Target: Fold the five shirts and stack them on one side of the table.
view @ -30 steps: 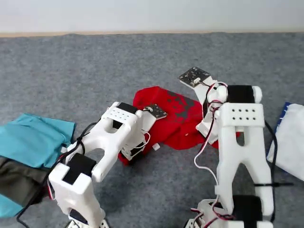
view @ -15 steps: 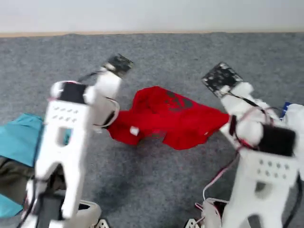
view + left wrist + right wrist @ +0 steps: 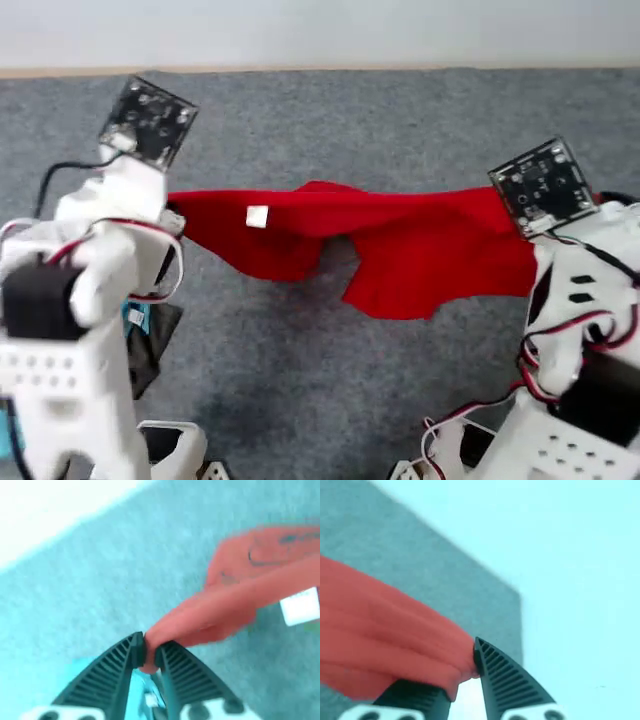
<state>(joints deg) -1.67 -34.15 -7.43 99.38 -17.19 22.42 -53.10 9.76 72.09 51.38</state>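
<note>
While the two arms stand well apart over the grey table covering (image 3: 300, 120), the red shirt (image 3: 400, 250) hangs stretched between them, one end in each gripper.

The left gripper (image 3: 149, 650) is pinched narrow, its two ribbed black fingers (image 3: 172, 662) nearly together with a bunched edge of the red shirt clamped between their tips. From that grip the cloth runs away from the left gripper in a thick roll. A white tag (image 3: 300, 605) sits on the shirt some way along it, well beyond the fingertips.

The right gripper (image 3: 465, 667) also holds the shirt. A gathered wad of red cloth fills the gap between its jaws and spills over one finger, while the other ribbed finger (image 3: 495, 672) presses against it from the far side.

In the high view the shirt's upper edge is drawn nearly straight from the left gripper (image 3: 172, 215) across to the right gripper (image 3: 530, 240). The white tag (image 3: 257, 216) lies just beside the left gripper's end. Between the grippers, loose folds sag below that edge, deepest nearer the right gripper; whether they touch the table covering cannot be told.

Beside the left arm, on the side toward the shirt's span, a dark cloth (image 3: 150, 350) lies on the table covering.
</note>
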